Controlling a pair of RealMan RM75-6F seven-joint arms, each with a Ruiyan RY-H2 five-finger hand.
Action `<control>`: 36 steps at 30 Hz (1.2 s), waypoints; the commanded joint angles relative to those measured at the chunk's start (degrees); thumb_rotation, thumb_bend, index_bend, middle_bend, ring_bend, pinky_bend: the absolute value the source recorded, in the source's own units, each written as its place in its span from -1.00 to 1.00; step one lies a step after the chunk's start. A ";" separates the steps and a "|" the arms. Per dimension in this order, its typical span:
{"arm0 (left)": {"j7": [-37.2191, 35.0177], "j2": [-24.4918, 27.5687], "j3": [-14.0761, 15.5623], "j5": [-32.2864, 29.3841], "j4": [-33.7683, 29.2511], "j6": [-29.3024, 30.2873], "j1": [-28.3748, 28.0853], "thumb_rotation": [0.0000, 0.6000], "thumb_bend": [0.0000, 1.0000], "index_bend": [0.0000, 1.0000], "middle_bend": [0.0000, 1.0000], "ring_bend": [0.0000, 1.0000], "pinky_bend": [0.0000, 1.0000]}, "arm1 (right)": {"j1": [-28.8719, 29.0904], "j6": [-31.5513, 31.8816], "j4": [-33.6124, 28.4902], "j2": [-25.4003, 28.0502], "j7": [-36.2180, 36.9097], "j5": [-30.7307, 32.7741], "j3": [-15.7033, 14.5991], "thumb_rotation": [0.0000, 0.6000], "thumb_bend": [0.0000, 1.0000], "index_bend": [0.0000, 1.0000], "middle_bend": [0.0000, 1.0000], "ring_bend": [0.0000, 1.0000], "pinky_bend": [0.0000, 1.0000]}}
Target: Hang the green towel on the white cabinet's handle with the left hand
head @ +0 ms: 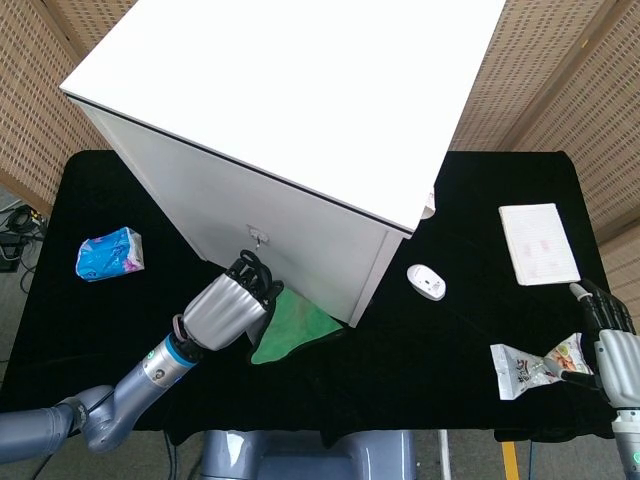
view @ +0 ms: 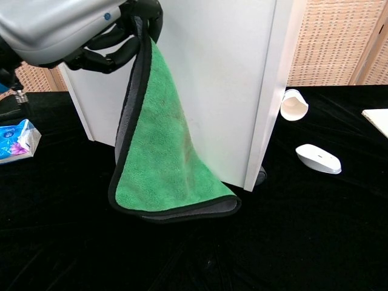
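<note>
My left hand [head: 229, 309] [view: 79, 27] grips the green towel [view: 160, 157] by one corner and holds it up in front of the white cabinet [head: 300, 130]. The towel [head: 290, 328] hangs down from the hand, its lower edge folded on the black table. The cabinet's small metal handle [head: 258, 238] sits on the front face, just above the hand's fingers. My right hand [head: 612, 345] rests at the table's right edge by a snack packet, holding nothing, fingers loosely extended.
A blue tissue pack [head: 109, 254] lies at the left. A white mouse [head: 426, 282], a white cup [view: 294, 104] behind the cabinet's corner, a white notepad [head: 539, 243] and a snack packet [head: 528, 367] lie on the right. The table's front edge is near.
</note>
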 commanded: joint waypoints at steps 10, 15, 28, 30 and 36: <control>1.67 -2.19 -1.71 -0.83 0.96 -2.47 -0.86 1.00 0.13 0.77 0.85 0.58 0.38 | 0.07 -0.37 0.22 0.18 0.65 0.36 0.12 1.00 -0.77 -1.00 -1.00 -1.00 -1.00; 1.76 -2.27 -2.06 -1.12 1.25 -2.64 -0.67 1.00 0.13 0.77 0.85 0.58 0.38 | 0.07 -0.29 0.21 0.18 0.64 0.15 0.07 1.00 -0.77 -1.00 -1.00 -1.00 -1.00; 1.53 -2.66 -2.32 -2.53 3.24 -3.83 -0.18 1.00 0.13 0.77 0.85 0.58 0.37 | 0.10 -0.42 0.04 0.09 0.28 0.09 -0.02 1.00 -0.77 -1.00 -1.00 -1.00 -1.00; 1.42 -3.08 -2.14 -2.66 3.84 -3.90 -0.05 1.00 0.12 0.77 0.85 0.58 0.38 | 0.07 -0.36 0.04 0.13 0.37 0.08 -0.01 1.00 -0.77 -1.00 -1.00 -1.00 -1.00; 1.05 -3.64 -1.27 -1.61 4.93 -3.30 0.37 1.00 0.11 0.77 0.85 0.58 0.38 | 0.10 -0.45 0.13 0.16 0.51 0.16 0.02 1.00 -0.77 -1.00 -1.00 -1.00 -1.00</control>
